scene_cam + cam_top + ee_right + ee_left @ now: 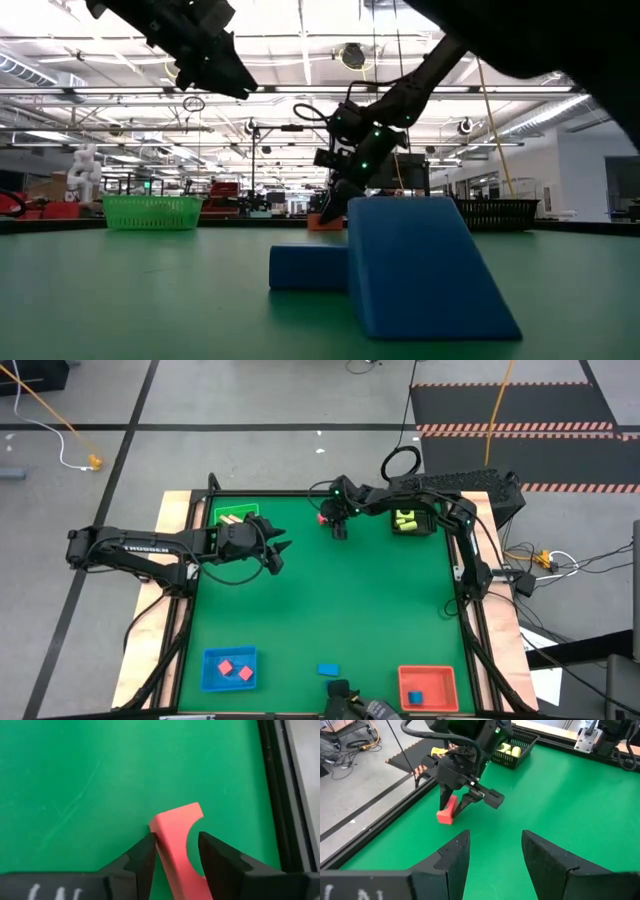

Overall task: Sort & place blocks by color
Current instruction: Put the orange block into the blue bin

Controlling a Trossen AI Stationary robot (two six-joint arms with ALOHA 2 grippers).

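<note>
Here the blue tray [229, 669] holds two red blocks [235, 670]; the right end effector [175, 851] straddles a red block [176, 842] by the worktop [330, 590] edge, the left end effector [495, 855] open.

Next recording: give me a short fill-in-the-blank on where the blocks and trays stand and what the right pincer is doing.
1. The right pincer has its fingers on either side of a ____ block near the table's far edge.
2. The blue tray holds two ____ blocks.
3. The red tray holds one ____ block.
4. The black tray at the far right corner holds ____ blocks.

Missing words: red; red; blue; yellow
</note>
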